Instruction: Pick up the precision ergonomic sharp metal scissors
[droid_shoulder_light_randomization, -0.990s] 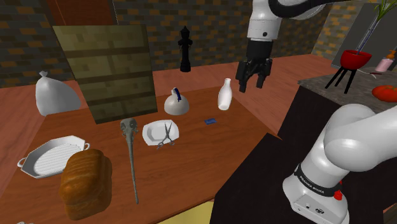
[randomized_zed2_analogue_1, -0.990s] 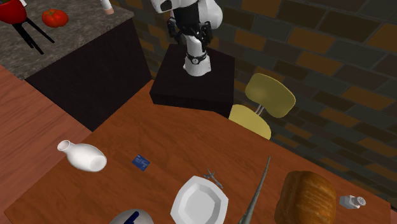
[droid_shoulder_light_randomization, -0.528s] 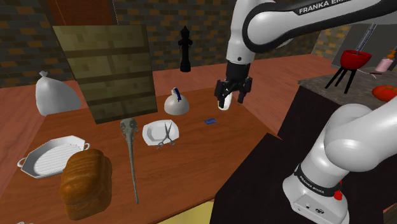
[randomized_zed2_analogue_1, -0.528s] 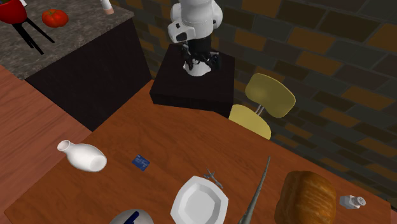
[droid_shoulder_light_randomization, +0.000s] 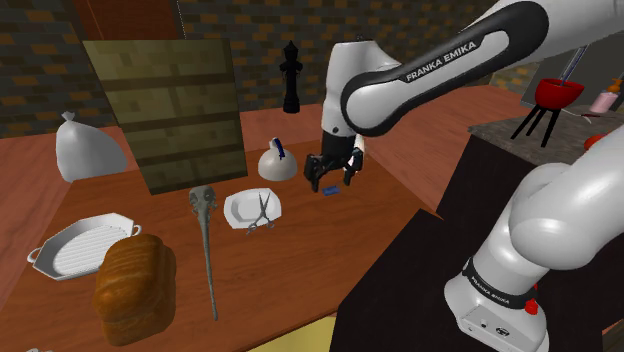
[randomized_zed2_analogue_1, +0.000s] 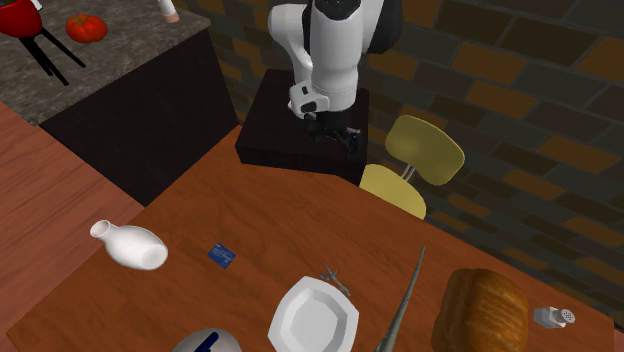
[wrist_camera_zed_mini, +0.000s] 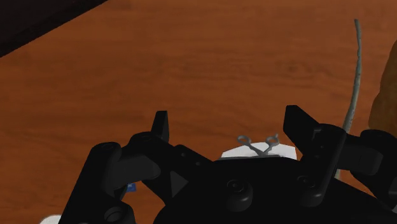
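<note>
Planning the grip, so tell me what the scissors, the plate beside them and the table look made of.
Scissors: thin and dull grey all over, likely metal. Plate: plain matte white with no sheen; the material is unclear, perhaps ceramic. Table: reddish-brown with streaky grain, apparently smooth wood.

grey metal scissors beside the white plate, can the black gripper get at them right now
Probably yes: the grey metal scissors lie uncovered at the edge of the white plate, and the open black two-finger gripper hangs nearby, with nothing standing between them.
</note>
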